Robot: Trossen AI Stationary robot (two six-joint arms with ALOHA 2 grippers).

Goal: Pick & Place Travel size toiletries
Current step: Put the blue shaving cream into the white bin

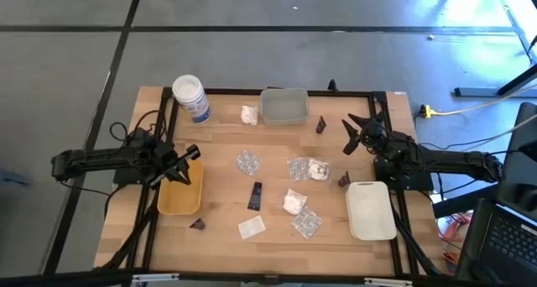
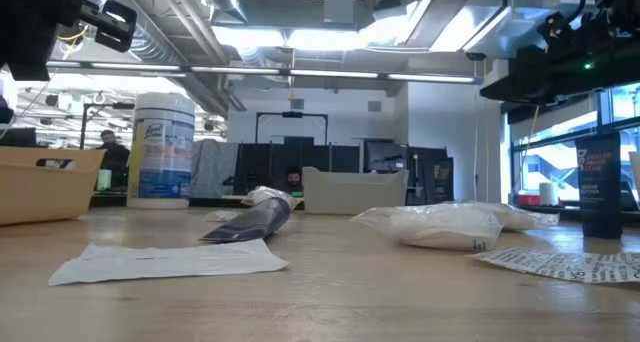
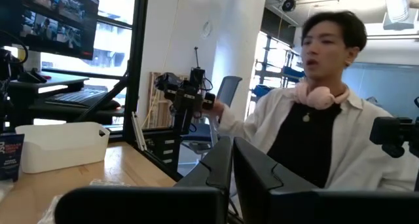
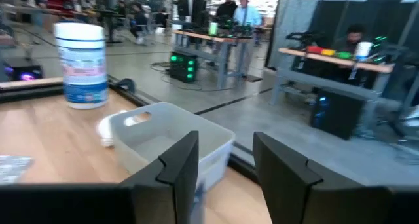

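So right now nothing is actually being carried. The left gripper point(image 1: 191, 153) hangs over the yellow tray point(image 1: 179, 191) with its jaws pressed together and nothing between them, so my read is it's either just parked there or between picks. The right gripper point(image 1: 352, 137) sits up near the far right corner of the tabletop point(image 1: 225, 136), jaws partly open and empty, pointing toward the clear tray point(image 1: 284, 106). That looks like a ready-to-grab pose to me.

The toiletries are all loose on the wood between the two arms: a dark tube point(image 1: 255, 195) in the middle, blister packs point(image 1: 247, 161) around it, a white lumpy packet point(image 1: 294, 201) and a flat white sachet point(image 1: 251, 227) toward the front. One more white packet point(image 1: 249, 114) lies just beside the clear tray, and small dark wedges point(image 1: 321, 124) are dotted around the edges.

The white tray point(image 1: 370, 209) sits by the right arm, the yellow one by the left, so I'd guess each arm sorts into its nearest bin. The big white jar point(image 1: 191, 96) just stands at the back.
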